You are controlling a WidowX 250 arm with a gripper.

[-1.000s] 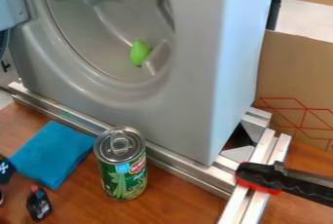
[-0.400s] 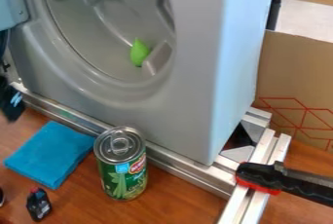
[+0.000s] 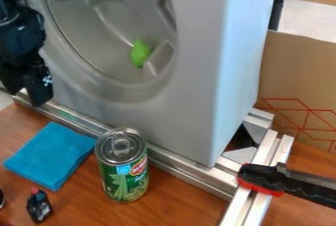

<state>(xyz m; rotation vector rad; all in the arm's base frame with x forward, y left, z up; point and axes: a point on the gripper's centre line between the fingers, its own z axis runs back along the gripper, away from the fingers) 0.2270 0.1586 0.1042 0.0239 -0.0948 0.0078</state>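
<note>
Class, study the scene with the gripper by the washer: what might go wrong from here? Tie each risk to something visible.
The gripper hangs close to the washer's front, so a small sideways error might bump it.
The can stands upright close to the metal rail; a low sweep could tip it.
Inside the drum, the green toy lies by a raised fin, which might get in the way of a grasp.

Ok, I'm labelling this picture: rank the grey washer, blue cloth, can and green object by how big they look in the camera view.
1. Grey washer
2. Blue cloth and can: too alike to rank
3. Green object
</note>
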